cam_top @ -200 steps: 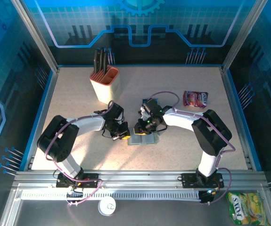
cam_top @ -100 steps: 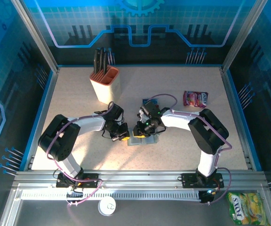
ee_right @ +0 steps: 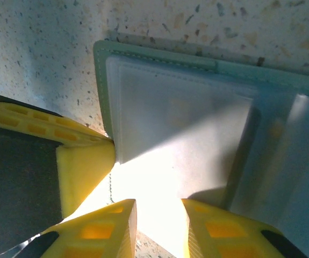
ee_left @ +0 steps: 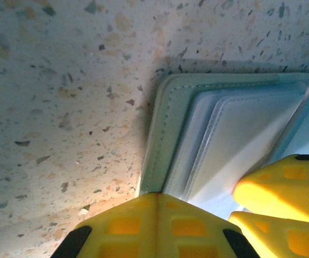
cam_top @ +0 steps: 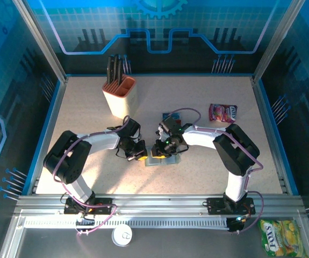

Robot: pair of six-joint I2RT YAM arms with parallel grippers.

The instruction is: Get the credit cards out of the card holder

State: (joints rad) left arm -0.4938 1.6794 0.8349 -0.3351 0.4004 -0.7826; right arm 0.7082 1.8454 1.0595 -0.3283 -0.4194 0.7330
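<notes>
A: Which step is this?
B: The card holder point(cam_top: 163, 158) lies open at centre. The left gripper point(cam_top: 141, 156), fingers pressed together, rests on its left edge.
A: And next?
B: The right gripper point(ee_right: 157, 226), fingers slightly spread over a pocket point(ee_right: 181, 123), likely must pinch a credit card edge.

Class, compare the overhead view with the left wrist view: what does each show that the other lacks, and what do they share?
Overhead: the knife block and the pink snack packet. Left wrist: the stitched edge and clear sleeves of the wallet. Shared: the wallet lying on the speckled table, with the yellow tip of the left tool at its edge.
</notes>
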